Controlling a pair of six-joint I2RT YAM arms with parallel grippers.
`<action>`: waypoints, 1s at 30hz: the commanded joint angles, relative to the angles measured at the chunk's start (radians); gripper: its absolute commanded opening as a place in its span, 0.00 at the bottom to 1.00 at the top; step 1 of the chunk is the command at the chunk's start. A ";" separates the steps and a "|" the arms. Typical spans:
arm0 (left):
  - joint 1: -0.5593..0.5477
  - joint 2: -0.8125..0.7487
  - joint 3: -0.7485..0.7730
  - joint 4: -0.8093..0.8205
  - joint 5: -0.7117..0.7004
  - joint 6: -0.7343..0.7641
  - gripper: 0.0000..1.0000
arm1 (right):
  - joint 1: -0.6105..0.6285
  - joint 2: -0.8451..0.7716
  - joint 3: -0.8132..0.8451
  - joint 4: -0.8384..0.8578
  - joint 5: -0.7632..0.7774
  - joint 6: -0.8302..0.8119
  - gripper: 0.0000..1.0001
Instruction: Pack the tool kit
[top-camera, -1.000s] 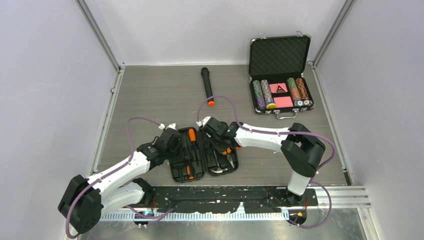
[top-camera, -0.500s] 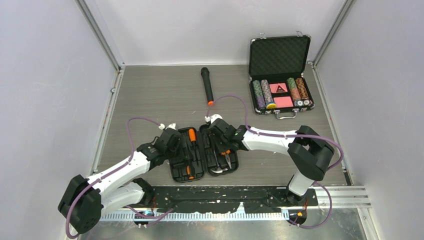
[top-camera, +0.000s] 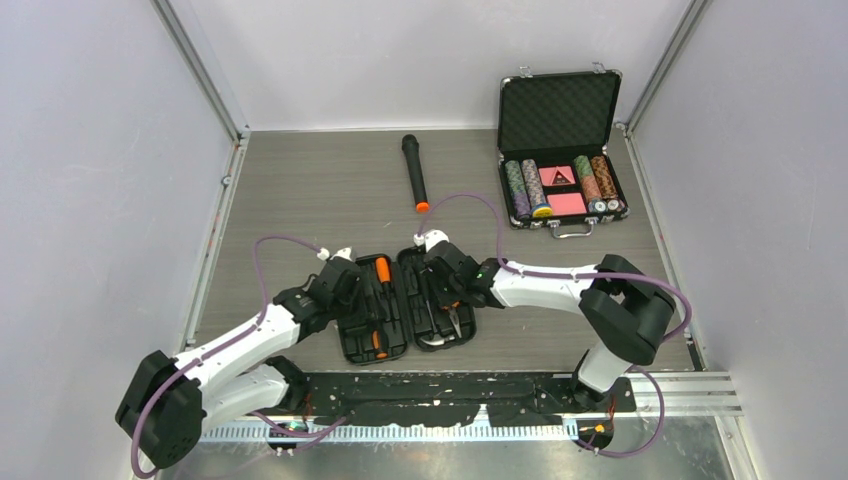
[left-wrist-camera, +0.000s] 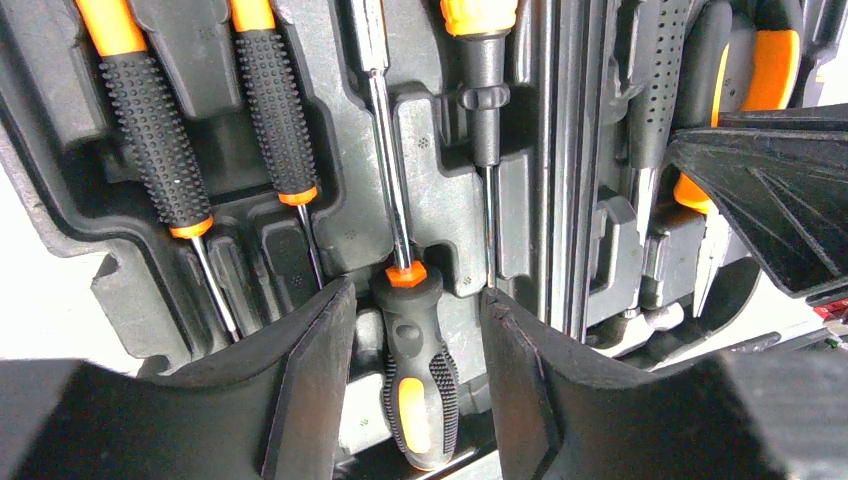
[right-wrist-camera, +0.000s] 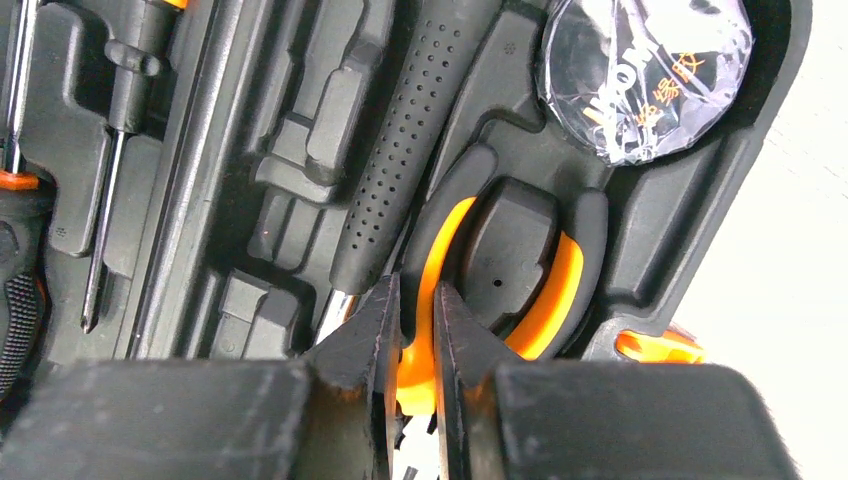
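Observation:
The tool kit (top-camera: 352, 350) lies open flat near the table's front, with screwdrivers (left-wrist-camera: 160, 130) seated in its left half (left-wrist-camera: 440, 230). My left gripper (left-wrist-camera: 415, 300) hovers over that half. It is open, its fingers astride an orange-black screwdriver handle (left-wrist-camera: 418, 385) with a gap on each side. In the right half (right-wrist-camera: 300, 130), the hammer's black handle (right-wrist-camera: 400, 170) sits in its slot. My right gripper (right-wrist-camera: 414, 300) is shut on the orange handle of the pliers (right-wrist-camera: 548, 300), low in their moulded slot. In the top view, the left gripper (top-camera: 352, 287) and right gripper (top-camera: 447, 290) sit over the two halves.
A black microphone with an orange end (top-camera: 414, 172) lies behind the kit. An open metal-edged case of poker chips (top-camera: 560, 150) stands at the back right. A plastic-wrapped round item (right-wrist-camera: 645, 75) fills a corner slot of the kit. Walls (top-camera: 100, 200) close in both sides.
My right gripper has turned almost in place over the kit's right half with the pliers, and its elbow has swung right. The left arm has stayed put.

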 joint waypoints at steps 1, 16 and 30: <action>0.007 -0.013 0.000 0.008 -0.001 -0.002 0.51 | -0.003 -0.015 0.015 0.103 -0.032 -0.013 0.18; -0.007 -0.025 0.179 0.004 0.101 0.015 0.49 | -0.051 -0.267 0.046 -0.144 0.042 0.026 0.37; -0.093 0.469 0.480 0.147 0.234 -0.005 0.10 | -0.096 -0.183 -0.035 -0.137 -0.068 0.142 0.17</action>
